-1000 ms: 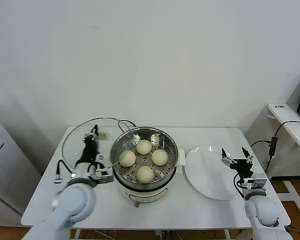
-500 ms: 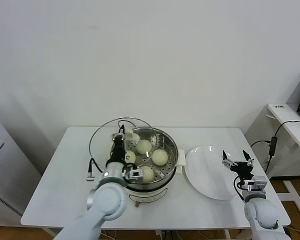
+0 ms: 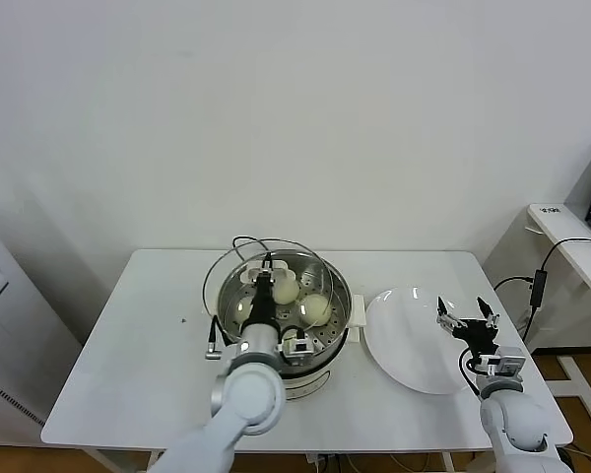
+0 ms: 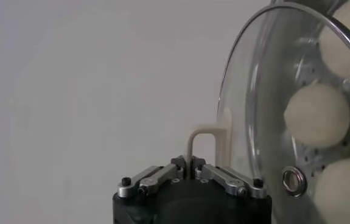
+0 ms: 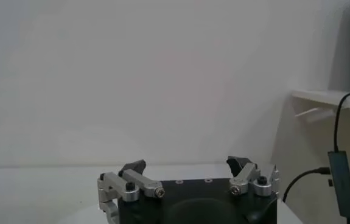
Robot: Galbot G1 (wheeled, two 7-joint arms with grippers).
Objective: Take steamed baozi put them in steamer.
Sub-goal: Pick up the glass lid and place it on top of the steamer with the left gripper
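- Head view: we noted the steamer (image 3: 320, 347) standing mid-table on the white table (image 3: 118, 365), with its steel pot showing the perforated tray inside.
- Head view: the steamed baozi (image 3: 316, 308) lay inside the steamer on the tray; we could make out two clearly, and the arm and lid hid the rest.
- Head view: the left gripper (image 3: 264, 276) was over the steamer, its fingers pressed together on the cream handle of the glass lid (image 3: 234, 286). The lid was held tilted above the pot's left part, overlapping the rim.
- Head view: the white plate (image 3: 409, 345) lay just right of the steamer, bare. The right gripper (image 3: 465, 317) sat at the plate's right edge, fingers spread, holding nothing.
- Left wrist view: the left gripper (image 4: 192, 166) was pinching the lid's cream handle (image 4: 203, 140), jaws drawn in tight on its loop.
- Left wrist view: the glass lid (image 4: 254, 115) stood edge-on to this camera; through the glass we saw baozi (image 4: 318, 114) on the perforated tray, and a small metal vent ring near the rim.
- Right wrist view: the right gripper (image 5: 187, 167) had its two fingers well apart with nothing between them; a white wall lay beyond, and a black cord (image 5: 339, 170) hung at one side.
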